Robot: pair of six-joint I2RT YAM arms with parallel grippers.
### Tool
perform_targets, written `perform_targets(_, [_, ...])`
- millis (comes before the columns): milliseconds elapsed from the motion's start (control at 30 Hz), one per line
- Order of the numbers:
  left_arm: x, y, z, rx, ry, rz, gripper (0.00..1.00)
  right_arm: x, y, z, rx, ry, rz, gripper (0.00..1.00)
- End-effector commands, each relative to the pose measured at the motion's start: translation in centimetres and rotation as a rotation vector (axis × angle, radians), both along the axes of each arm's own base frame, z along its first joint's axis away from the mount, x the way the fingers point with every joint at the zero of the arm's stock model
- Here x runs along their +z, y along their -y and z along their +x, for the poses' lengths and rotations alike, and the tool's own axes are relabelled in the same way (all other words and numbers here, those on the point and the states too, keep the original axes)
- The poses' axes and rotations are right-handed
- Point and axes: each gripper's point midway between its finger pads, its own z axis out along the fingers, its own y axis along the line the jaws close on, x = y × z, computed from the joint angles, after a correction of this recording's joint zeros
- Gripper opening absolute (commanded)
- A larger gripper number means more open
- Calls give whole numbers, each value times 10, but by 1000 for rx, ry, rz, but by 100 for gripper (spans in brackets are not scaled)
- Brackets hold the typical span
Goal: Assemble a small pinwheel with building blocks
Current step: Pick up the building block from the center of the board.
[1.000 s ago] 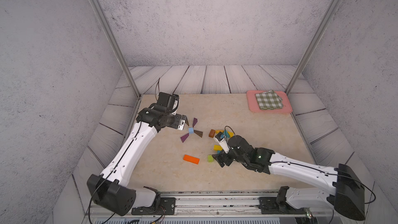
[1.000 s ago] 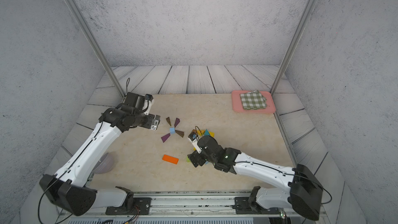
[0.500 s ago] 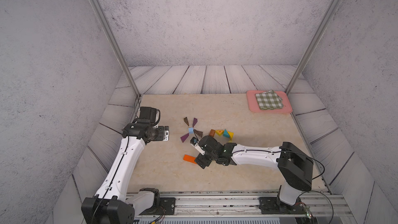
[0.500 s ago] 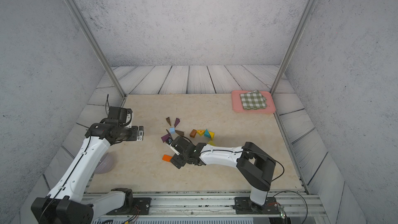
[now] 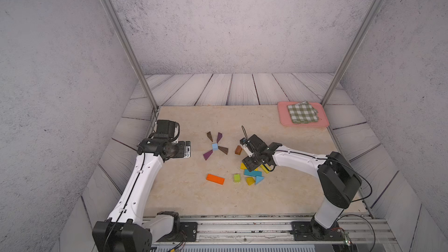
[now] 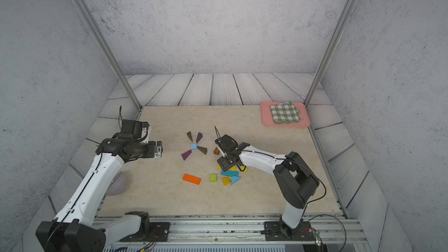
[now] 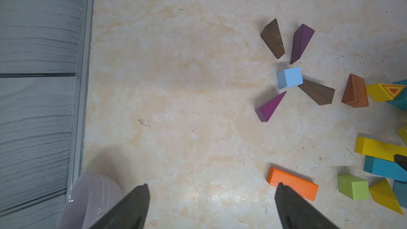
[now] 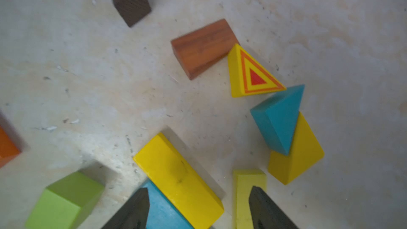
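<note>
**Top views.** The left gripper (image 5: 188,149) hangs over bare tabletop (image 5: 291,190), to the left of the pinwheel, its jaws spread wide and empty. The pinwheel is a light-blue cube (image 5: 214,146) with four brown and purple wedges (image 5: 223,150) fanned around it, near the middle of the table. The right gripper (image 5: 251,165) points down into the loose blocks just right of the pinwheel. A red-brown wedge (image 5: 238,150) lies beside it. An orange bar (image 5: 215,179) and a green cube (image 5: 237,178) lie nearer the front edge. A checked cloth (image 6: 284,115) rests on a pink tray (image 6: 265,117) at the far right corner.

**Left wrist view.** The left gripper's fingertips (image 7: 141,194) stand far apart with nothing between them. The light-blue cube (image 7: 289,78) and the orange bar (image 7: 293,182) are in sight. A lilac bowl (image 7: 92,197) sits at the table's edge.

**Right wrist view, somewhat blurred.** The right gripper (image 8: 199,188) has its jaws apart over one end of a yellow bar (image 8: 176,172), which lies alongside a teal bar (image 8: 163,212). The fingers appear to touch neither, and nothing is gripped. Nearby lie a printed yellow triangle (image 8: 253,73) and a teal triangle (image 8: 279,117).
</note>
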Motion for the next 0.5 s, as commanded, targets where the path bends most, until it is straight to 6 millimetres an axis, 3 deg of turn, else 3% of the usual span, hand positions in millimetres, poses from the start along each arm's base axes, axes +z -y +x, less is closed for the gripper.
perform_targets(0, [-2,0,0,2,0,-11,96,18,21,8,-57,15,-49,75])
perform_targets(67, [-3,-1,0,8,-5,-6,96,19,28,11,-71,26,-79,75])
perform_targets(233, [-5,0,1,1,-14,-12,96,25,18,-2,-42,-28,0,71])
perform_targets(367, [-7,0,1,2,-20,-10,96,25,11,-22,16,-73,77,60])
perform_targets(467, [-8,1,1,-1,-24,-15,96,33,7,-38,60,-94,150,58])
